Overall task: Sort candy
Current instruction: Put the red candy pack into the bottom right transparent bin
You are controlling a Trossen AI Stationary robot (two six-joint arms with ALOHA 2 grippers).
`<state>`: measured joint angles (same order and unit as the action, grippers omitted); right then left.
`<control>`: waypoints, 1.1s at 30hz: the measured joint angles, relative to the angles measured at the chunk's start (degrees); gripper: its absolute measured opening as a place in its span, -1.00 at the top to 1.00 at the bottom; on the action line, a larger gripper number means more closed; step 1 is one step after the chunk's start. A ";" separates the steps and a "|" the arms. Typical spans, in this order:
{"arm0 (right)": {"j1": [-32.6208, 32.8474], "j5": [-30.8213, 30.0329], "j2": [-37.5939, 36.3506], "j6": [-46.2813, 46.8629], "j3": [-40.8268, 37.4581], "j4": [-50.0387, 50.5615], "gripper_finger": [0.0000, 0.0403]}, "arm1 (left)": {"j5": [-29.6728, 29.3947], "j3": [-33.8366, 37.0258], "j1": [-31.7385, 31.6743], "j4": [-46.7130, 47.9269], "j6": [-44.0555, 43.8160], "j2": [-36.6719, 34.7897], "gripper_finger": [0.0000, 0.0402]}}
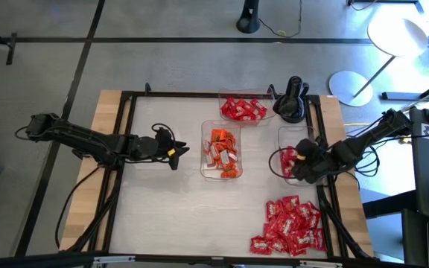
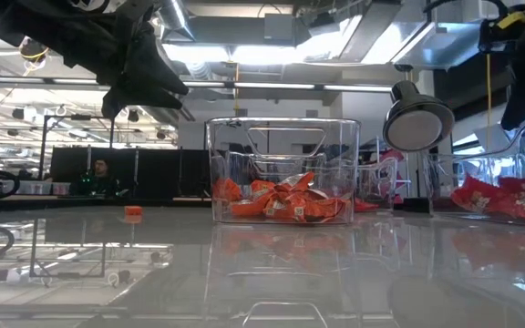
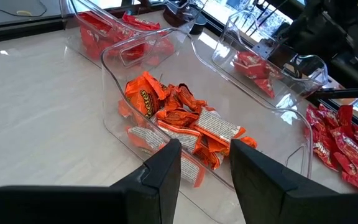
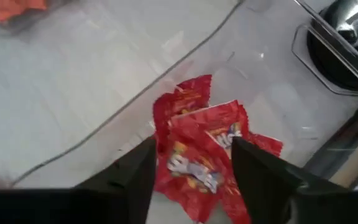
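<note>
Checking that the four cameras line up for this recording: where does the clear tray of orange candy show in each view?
High view: tray of orange candy sits mid-table, between the two arms.
Low view: centre of the picture, orange wrappers heaped at its bottom.
Left wrist view: just beyond the left gripper, tray wall at.
Right wrist view: only an orange blur at one corner; the tray cannot be made out.
Shared landmark: the orange wrappers.

Orange candy [image 1: 222, 152] in clear tray [image 1: 205, 173], red candy [image 1: 293, 225] with white marks
</note>
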<state>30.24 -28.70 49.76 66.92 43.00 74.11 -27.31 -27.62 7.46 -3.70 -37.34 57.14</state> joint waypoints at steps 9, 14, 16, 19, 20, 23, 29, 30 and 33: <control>0.10 -6.27 0.27 -5.92 0.00 -23.56 -0.21 | 0.00 0.00 0.00 0.00 -0.17 0.00 0.37; 0.13 4.59 4.75 -27.35 0.12 -46.93 -0.21 | -0.35 0.00 0.00 -0.13 -0.17 0.00 0.37; 0.15 9.79 8.26 -32.19 0.13 -51.78 -0.21 | -0.39 0.00 0.00 -0.11 -0.17 0.00 0.37; 0.17 14.89 14.23 -35.17 0.13 -53.70 -0.21 | -0.46 0.00 0.00 -0.09 -0.17 0.00 0.37; 0.17 16.31 16.34 -35.44 0.13 -53.33 -0.21 | -0.47 0.00 0.00 -0.08 -0.17 0.00 0.37; 0.17 20.82 22.48 -35.52 0.08 -52.39 -0.21 | -0.48 0.00 0.00 0.02 -0.17 0.00 0.37; 0.17 28.96 31.14 -35.39 0.04 -49.79 -0.21 | -0.48 0.00 0.00 0.00 -0.17 0.02 0.37; 0.28 29.40 32.10 -35.37 0.04 -49.77 -0.21 | -0.48 0.00 0.00 0.06 -0.17 0.00 0.37; 1.26 29.38 34.03 -35.58 0.04 -48.51 -0.21 | -0.48 0.00 0.00 0.02 -0.17 0.00 0.37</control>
<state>31.50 0.68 83.79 31.33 43.05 25.60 -27.79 -27.62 7.46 -3.68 -37.52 57.14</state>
